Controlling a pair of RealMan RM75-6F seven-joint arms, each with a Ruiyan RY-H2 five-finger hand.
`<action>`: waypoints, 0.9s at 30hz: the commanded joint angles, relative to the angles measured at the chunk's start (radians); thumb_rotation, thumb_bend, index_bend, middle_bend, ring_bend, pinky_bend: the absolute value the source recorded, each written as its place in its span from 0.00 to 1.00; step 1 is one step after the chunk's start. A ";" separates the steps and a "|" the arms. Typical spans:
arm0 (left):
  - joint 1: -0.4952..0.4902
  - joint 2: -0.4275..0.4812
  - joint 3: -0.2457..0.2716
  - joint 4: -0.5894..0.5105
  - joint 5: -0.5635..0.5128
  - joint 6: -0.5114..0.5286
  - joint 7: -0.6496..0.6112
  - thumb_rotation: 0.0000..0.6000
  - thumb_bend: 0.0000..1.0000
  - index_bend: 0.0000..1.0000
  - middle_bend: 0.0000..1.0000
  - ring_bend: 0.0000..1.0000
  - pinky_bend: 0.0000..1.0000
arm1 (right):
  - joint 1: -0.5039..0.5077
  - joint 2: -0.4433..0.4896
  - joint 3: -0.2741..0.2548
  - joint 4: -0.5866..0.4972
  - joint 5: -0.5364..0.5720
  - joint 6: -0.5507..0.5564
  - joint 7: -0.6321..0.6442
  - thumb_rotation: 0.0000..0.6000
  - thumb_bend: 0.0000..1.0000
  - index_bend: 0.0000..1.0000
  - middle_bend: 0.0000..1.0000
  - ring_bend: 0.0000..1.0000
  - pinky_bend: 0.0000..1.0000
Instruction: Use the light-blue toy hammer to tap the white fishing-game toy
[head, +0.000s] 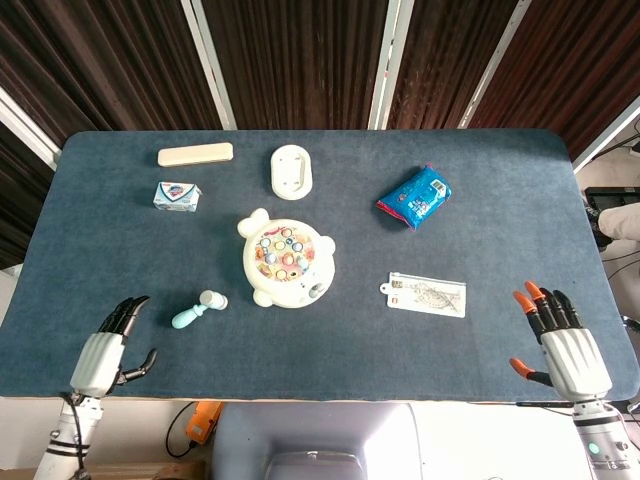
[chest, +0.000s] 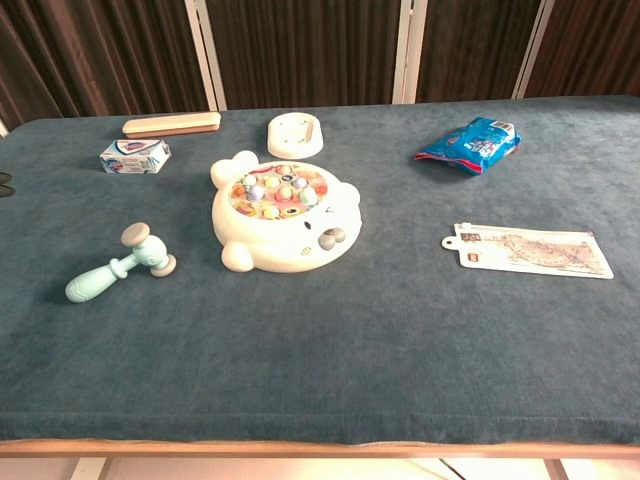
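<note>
My left hand (head: 102, 358) hovers at the near-left edge of the bench (head: 500, 250), fingers spread and holding nothing, a little to the left of the light-blue toy hammer (head: 198, 309). The hammer lies flat on the blue cloth, handle pointing toward the near-left and its grey-capped head toward the white fishing-game toy (head: 285, 262), which sits just beyond it near the middle of the bench with its coloured fish facing up. Hammer and toy are close but not touching. My right hand (head: 565, 347), orange-tipped fingers apart and released, waits at the near-right corner, well apart from both. A flat printed card (head: 427, 294) lies to the right of the toy, a blue snack bag (head: 414, 197) further back on the right. Along the far side are a white oval dish (head: 291, 171), a wooden block (head: 195, 154) and a small soap box (head: 177, 195).
</note>
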 joint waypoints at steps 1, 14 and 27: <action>-0.044 -0.143 -0.067 0.078 -0.085 -0.026 0.161 1.00 0.37 0.08 0.13 0.08 0.17 | 0.001 0.006 -0.003 -0.002 -0.004 -0.001 0.010 1.00 0.27 0.00 0.00 0.00 0.00; -0.113 -0.321 -0.124 0.169 -0.215 -0.085 0.477 1.00 0.33 0.20 0.25 0.14 0.12 | -0.006 0.030 -0.011 0.001 -0.019 0.012 0.058 1.00 0.27 0.00 0.00 0.00 0.00; -0.164 -0.385 -0.173 0.177 -0.317 -0.102 0.676 1.00 0.31 0.28 0.32 0.18 0.10 | -0.002 0.042 -0.019 0.003 -0.028 0.000 0.076 1.00 0.27 0.00 0.00 0.00 0.00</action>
